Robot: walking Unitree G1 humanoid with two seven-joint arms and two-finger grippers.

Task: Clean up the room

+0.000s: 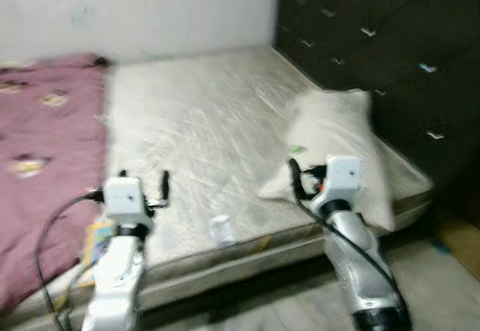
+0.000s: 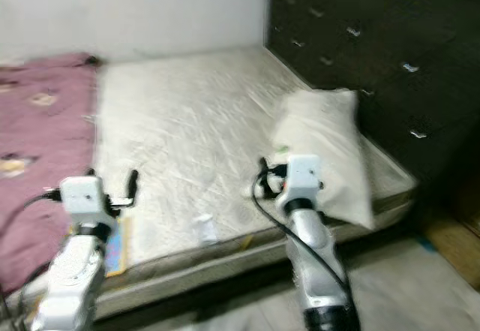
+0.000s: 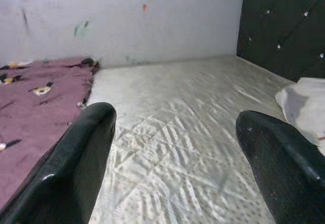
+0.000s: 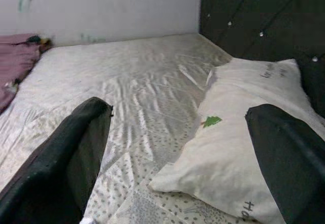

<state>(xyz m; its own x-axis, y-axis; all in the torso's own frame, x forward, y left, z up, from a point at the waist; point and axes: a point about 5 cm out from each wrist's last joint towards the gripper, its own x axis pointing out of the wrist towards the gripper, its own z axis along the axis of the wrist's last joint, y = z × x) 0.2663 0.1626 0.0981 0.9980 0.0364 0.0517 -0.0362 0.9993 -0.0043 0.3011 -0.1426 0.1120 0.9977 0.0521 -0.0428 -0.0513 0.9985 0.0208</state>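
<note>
A bare cream mattress (image 1: 202,128) lies before me. On its right side rests a white pillow (image 1: 337,128) with a small green mark, close in the right wrist view (image 4: 244,148). A mauve blanket (image 1: 45,143) with small prints covers the left part. A small white object (image 1: 221,228) sits near the mattress's front edge. My left gripper (image 1: 144,179) hovers open over the front left of the mattress, nothing between its fingers (image 3: 86,148). My right gripper (image 1: 307,177) is open too, just short of the pillow's near corner.
A dark tufted headboard (image 1: 375,38) runs along the right side, and a white wall (image 1: 150,8) stands behind the bed. A colourful flat item (image 1: 96,241) lies at the front left edge beside the blanket. Grey floor (image 1: 285,308) shows below the mattress.
</note>
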